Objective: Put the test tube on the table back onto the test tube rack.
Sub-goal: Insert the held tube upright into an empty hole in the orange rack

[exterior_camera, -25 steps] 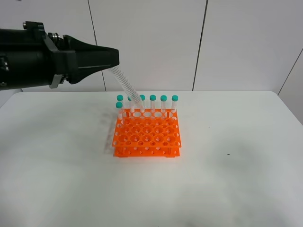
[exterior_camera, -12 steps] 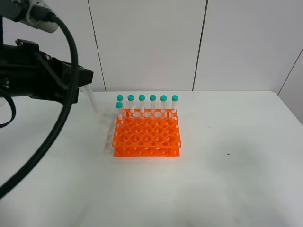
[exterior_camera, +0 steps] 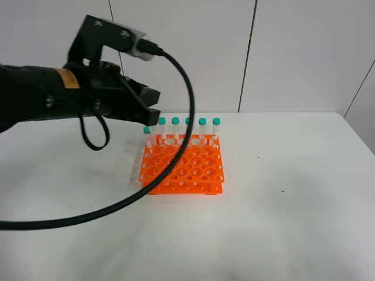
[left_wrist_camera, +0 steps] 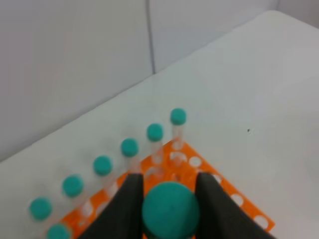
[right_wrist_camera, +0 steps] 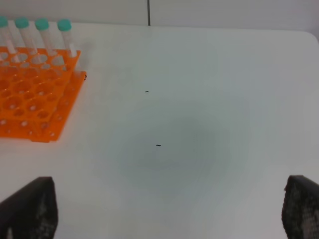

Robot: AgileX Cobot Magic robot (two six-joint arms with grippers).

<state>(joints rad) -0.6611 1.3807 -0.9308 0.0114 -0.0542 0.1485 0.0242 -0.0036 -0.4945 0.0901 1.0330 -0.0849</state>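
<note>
My left gripper [exterior_camera: 150, 100] hovers above the back left corner of the orange test tube rack [exterior_camera: 186, 170]. In the left wrist view this gripper [left_wrist_camera: 169, 201] is shut on the teal cap of a test tube [left_wrist_camera: 171, 213], held cap up over the rack [left_wrist_camera: 238, 201]. The tube's body is hidden. Several other teal-capped tubes [exterior_camera: 188, 126] stand along the rack's back row, and one more stands at its left end. My right gripper [right_wrist_camera: 164, 219] is open and empty above the white table [right_wrist_camera: 199, 124], to the right of the rack [right_wrist_camera: 30, 104].
The left arm's black cable [exterior_camera: 188, 99] loops down in front of the rack and across the table [exterior_camera: 293, 211]. A white panelled wall stands behind the table. A few small dark specks [right_wrist_camera: 157, 145] lie on the tabletop.
The left arm has swung from the far left to over the rack's back left corner. The held tube showed tilted below the gripper; now the gripper hides it.
</note>
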